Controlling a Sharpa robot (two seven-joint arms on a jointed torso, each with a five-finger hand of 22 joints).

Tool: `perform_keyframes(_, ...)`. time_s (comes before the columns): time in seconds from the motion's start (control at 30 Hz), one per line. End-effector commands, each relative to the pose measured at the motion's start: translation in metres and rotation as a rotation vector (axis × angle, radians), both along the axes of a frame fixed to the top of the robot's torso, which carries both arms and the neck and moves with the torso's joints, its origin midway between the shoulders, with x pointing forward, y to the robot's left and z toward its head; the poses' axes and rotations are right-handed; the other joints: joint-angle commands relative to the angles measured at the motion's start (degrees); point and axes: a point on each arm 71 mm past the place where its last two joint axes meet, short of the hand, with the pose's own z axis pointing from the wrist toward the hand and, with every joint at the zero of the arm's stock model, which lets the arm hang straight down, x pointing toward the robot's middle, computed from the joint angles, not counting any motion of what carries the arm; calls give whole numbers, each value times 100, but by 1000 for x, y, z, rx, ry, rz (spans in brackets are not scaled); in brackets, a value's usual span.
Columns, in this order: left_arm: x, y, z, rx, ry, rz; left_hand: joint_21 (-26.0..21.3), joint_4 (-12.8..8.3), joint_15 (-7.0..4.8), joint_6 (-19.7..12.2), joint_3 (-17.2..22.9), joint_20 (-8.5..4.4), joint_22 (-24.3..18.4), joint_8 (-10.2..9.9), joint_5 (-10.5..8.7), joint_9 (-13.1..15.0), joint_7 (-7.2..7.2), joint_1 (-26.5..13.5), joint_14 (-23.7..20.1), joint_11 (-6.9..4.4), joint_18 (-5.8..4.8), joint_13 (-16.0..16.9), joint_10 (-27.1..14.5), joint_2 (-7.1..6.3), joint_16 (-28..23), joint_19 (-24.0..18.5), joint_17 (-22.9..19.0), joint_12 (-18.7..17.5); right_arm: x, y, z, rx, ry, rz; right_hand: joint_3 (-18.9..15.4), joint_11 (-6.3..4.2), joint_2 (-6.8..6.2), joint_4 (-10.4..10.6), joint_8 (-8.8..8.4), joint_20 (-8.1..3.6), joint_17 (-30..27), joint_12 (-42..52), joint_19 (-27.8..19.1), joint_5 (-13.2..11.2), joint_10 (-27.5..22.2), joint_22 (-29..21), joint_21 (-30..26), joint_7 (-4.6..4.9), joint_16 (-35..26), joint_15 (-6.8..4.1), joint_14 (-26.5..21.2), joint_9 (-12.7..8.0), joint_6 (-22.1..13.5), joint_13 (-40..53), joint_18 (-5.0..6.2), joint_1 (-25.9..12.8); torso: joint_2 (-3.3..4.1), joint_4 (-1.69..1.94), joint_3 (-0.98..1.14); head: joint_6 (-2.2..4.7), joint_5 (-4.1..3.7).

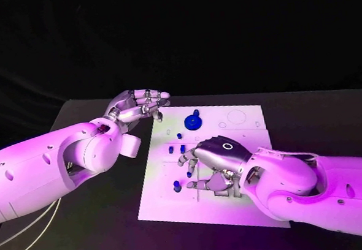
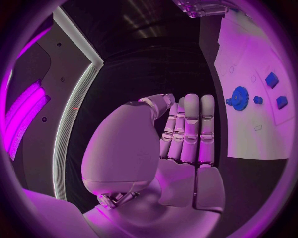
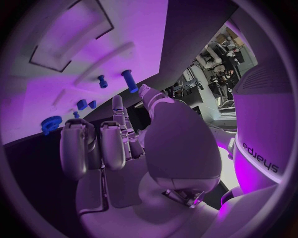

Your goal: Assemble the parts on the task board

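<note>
The right hand [image 1: 213,158] is hovering over the task board [image 1: 245,206], fingers [image 3: 111,144] loosely apart and gripping nothing. The nearest blue peg [image 3: 129,81], standing upright at its ten o'clock, is pointing its long axis straight up. The left hand [image 1: 136,107], fingers curled, empty, is idling beyond the board's eleven o'clock corner near the blue gear [image 1: 193,122].

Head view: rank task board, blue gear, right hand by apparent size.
1. task board, clearly largest.
2. right hand, hovering over the board and nearer the camera, so it looks bigger.
3. blue gear, smallest by far.
</note>
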Motion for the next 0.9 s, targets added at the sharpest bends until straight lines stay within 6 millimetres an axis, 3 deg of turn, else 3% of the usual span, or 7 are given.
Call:
perform_keyframes(0.03,0,-2,1,-11,-2,-13,-37,-13,-19,18,23,-24,-7,-14,31,7,12,-31,14,1,85,8,-48,40,-29,-5,-6,22,5,-15,14,129,27,-51,-96,26,101,30,7,2,8,68,145,16,46,1071,-2,26,-16,2,186,23,53,34,-20,47,-3,-1,2,44,-68)
perform_keyframes(0.13,0,-2,0,-10,-1,-14,-37,-13,-19,18,23,-24,-7,-14,31,7,12,-31,14,1,85,8,-48,40,-29,-5,-6,22,17,-47,22,151,112,-158,-89,-5,250,37,247,3,164,467,273,48,635,1197,305,29,79,-11,233,120,520,254,-85,167,-17,-5,-6,64,-181)
perform_keyframes(0.27,0,-2,0,-9,0,-13,-44,-13,-20,19,25,-25,-10,-15,30,11,11,-45,17,0,85,11,-59,39,-33,-2,-15,40,26,-86,25,144,208,-287,-250,-209,298,52,528,-144,228,1317,406,193,1106,1332,637,-165,138,-181,266,264,797,956,-155,-40,-23,-26,-16,88,-329)
perform_keyframes(0.3,0,-2,0,-9,0,-13,-44,-13,-20,19,25,-25,-10,-15,30,11,11,-45,17,0,85,11,-59,39,-33,-2,-15,40,26,-92,25,141,223,-309,-336,-283,316,14,658,-211,256,1826,440,257,896,1369,722,-247,169,-257,285,374,766,1506,-173,-103,-25,-36,-17,95,-356)
perform_keyframes(0.37,0,-2,0,-9,0,-12,-44,-13,-20,19,25,-25,-10,-15,30,11,11,-45,17,0,85,11,-59,39,-33,-2,-15,40,26,-109,23,125,265,-367,-468,-307,422,38,885,-233,405,3806,520,269,1070,1448,935,-276,259,-256,317,578,747,3510,-221,-325,-31,-60,-14,89,-407)
perform_keyframes(0.43,0,-3,-1,-8,1,-13,-44,-13,-20,19,25,-25,-10,-15,30,11,11,-45,17,0,85,11,-59,39,-33,-2,-15,40,24,-121,21,111,294,-410,-666,-322,489,31,1124,-230,525,5056,554,581,1007,1481,1024,-266,341,-271,339,842,594,4841,-242,-546,-37,-80,-13,77,-449)
perform_keyframes(0.9,-1,-3,-2,-7,5,-16,-46,-10,-19,19,25,-25,-11,-16,30,12,12,-53,18,1,84,12,-62,39,-34,-1,-18,45,-9,-158,-7,-34,357,-589,-1201,-317,603,93,1378,-245,770,6219,588,537,1286,1510,1115,-308,483,-274,377,1144,473,6089,-262,-966,-50,-136,-20,28,-671)
